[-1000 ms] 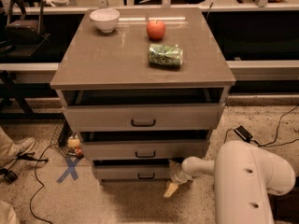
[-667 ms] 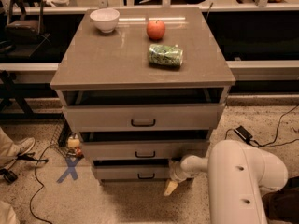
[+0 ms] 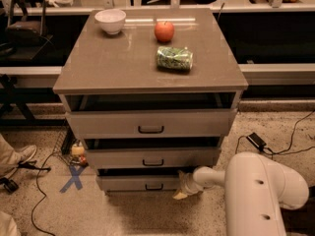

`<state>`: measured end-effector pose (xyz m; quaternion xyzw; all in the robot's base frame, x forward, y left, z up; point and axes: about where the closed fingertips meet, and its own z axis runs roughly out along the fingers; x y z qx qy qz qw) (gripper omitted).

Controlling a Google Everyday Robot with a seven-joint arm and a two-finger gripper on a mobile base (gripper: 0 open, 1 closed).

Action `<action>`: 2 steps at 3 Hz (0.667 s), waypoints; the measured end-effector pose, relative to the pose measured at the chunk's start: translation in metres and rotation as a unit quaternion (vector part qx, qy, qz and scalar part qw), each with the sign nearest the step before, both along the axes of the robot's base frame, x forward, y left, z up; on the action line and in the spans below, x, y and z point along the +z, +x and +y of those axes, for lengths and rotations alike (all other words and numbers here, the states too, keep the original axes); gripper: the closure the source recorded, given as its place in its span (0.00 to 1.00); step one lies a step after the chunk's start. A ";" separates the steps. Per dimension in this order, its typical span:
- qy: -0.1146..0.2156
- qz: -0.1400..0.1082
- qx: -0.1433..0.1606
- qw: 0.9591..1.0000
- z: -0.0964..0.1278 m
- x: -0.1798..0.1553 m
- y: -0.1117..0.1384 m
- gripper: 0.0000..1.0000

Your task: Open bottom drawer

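The bottom drawer [image 3: 128, 183] is the lowest of three grey-beige drawer fronts, with a small black bar handle [image 3: 154, 187] at its centre. It stands slightly out, with a dark gap above it. My gripper [image 3: 181, 188] is at the right end of that drawer front, low near the floor, on the end of the white arm [image 3: 256, 191] that reaches in from the lower right. The gripper is to the right of the handle and not on it.
The middle drawer [image 3: 150, 157] and top drawer [image 3: 150, 123] also stand slightly out. On the cabinet top are a white bowl [image 3: 110, 20], a red apple [image 3: 164, 31] and a green can [image 3: 174, 58]. Cables and a blue X mark [image 3: 73, 178] lie on the floor at left.
The white arm's bulk has shifted a little in the lower right. The gripper stays at the bottom drawer's right end and the drawer has come out slightly.
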<state>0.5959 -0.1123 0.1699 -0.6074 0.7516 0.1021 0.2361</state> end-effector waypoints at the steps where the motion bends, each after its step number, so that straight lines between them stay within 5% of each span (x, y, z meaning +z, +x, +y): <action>1: 0.006 0.006 -0.008 1.000 -0.005 -0.001 -0.009 0.62; 2: 0.006 0.006 -0.008 1.000 -0.005 0.007 -0.009 0.85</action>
